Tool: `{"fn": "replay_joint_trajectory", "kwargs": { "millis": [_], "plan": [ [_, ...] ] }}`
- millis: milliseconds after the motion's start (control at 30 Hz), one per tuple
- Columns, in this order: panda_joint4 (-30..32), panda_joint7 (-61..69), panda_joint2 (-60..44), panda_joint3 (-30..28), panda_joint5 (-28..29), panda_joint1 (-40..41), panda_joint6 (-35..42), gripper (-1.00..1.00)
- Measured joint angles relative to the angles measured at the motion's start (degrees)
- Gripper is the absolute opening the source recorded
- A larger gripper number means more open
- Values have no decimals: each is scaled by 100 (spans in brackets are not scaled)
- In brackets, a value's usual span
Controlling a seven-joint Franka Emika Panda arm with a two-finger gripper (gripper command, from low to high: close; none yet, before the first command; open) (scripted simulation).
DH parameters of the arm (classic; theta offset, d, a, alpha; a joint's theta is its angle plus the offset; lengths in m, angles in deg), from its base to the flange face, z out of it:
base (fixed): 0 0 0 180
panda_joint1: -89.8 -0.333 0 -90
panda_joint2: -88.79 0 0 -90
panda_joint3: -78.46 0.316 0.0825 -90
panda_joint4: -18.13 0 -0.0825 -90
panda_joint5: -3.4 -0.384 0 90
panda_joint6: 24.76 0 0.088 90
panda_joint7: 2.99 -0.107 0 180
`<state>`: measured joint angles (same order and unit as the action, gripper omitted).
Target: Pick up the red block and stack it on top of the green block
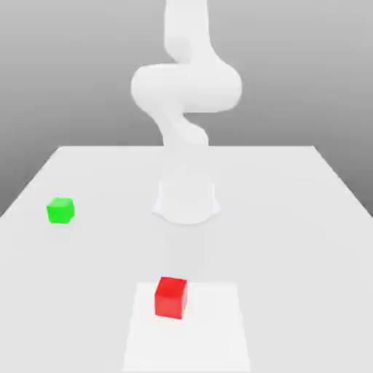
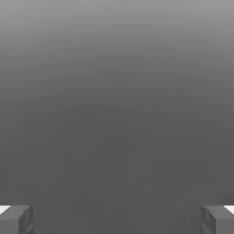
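The red block, a small red cube, rests on the white table near its front edge, around the middle. The green block, a cube of about the same size, sits farther back at the exterior view's left. The two cubes are well apart. In the hand view my gripper is open: its two grey fingertips stand wide apart with nothing between them, and beyond them is plain grey background. The arm rises from its base and leaves the exterior view at the top.
The arm's round white base stands at the middle of the table, behind the red block. A slightly lighter square patch of the tabletop lies under the red block.
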<state>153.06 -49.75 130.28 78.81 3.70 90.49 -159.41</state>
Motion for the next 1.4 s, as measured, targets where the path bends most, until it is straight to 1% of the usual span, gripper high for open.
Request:
{"fn": "replay_joint_trajectory", "kwargs": {
  "millis": [400, 600, 667, 833, 867, 1100, 1300, 1367, 1400],
  "plan": [
    [1712, -485, -2517, 48, 122, 311, -1621, 0],
    [2574, -606, -3861, -12, 3, 379, -2493, 0],
    [2621, -608, -4277, -10, -26, 381, -2820, 0],
    [2509, -614, -5313, -24, -26, 371, -3701, 0],
    [2492, -615, -5431, -27, -23, 369, -3803, -100],
    [2495, -634, -5416, -18, -2, 381, -3792, -100],
    [2654, -615, -4304, 24, -27, 418, -2839, -100],
    [2708, -645, -4015, -200, 65, 382, -2608, -100],
    [2733, -677, -3922, -377, 155, 734, -2544, -100]
  ]
}}
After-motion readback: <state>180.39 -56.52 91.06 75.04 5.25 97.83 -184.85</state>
